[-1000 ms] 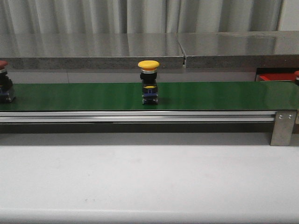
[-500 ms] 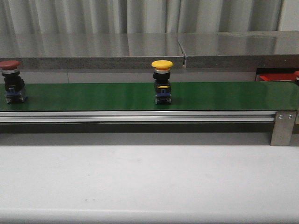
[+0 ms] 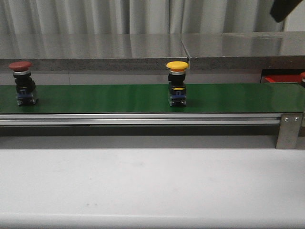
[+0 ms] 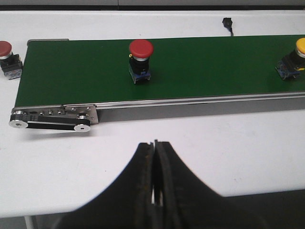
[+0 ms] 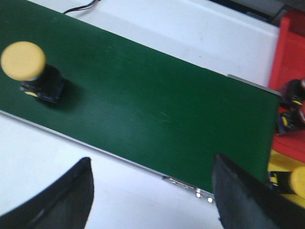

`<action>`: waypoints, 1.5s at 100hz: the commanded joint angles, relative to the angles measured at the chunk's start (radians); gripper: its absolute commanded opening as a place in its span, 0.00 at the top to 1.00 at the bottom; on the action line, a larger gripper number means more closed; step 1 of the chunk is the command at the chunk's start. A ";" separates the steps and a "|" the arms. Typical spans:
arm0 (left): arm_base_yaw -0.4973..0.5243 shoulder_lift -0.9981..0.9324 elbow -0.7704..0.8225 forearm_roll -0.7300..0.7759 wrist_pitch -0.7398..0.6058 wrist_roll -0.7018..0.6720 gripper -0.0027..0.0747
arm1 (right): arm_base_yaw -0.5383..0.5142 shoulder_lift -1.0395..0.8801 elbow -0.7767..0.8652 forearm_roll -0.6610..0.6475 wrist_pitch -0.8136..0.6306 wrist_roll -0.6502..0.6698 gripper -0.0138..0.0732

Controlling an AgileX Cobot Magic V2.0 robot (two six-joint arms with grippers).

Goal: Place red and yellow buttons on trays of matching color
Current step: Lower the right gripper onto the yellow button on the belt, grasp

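Observation:
On the green belt a yellow button stands upright near the middle and a red button at the left. In the left wrist view the red button and the yellow button sit on the belt, far beyond my left gripper, which is shut and empty over the white table. My right gripper hangs open above the belt's near edge, with the yellow button off to one side. The red tray holds buttons. A yellow tray corner holds a yellow button.
Another red button stands off the belt's end on the white table. A steel shelf runs behind the belt. The red tray shows as a sliver at the far right. A dark arm part hangs at the top right.
Both buttons have travelled rightward along the belt, the red one coming fully into the front view. A dark arm part has appeared at the top right.

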 commanded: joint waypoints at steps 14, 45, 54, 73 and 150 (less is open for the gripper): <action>-0.005 0.002 -0.022 -0.015 -0.059 -0.001 0.99 | 0.061 0.113 -0.168 0.072 0.013 -0.011 0.22; -0.005 0.002 -0.022 -0.015 -0.059 -0.001 0.99 | 0.085 0.283 -0.337 0.150 0.131 -0.011 0.11; -0.005 0.002 -0.022 -0.015 -0.059 -0.001 0.99 | 0.085 0.320 -0.363 0.173 0.155 -0.010 0.11; -0.005 0.002 -0.022 -0.015 -0.059 -0.001 0.99 | 0.085 0.392 -0.411 0.200 0.163 -0.009 0.11; -0.005 0.002 -0.022 -0.015 -0.059 -0.001 0.99 | 0.078 0.457 -0.419 0.128 0.091 0.001 0.63</action>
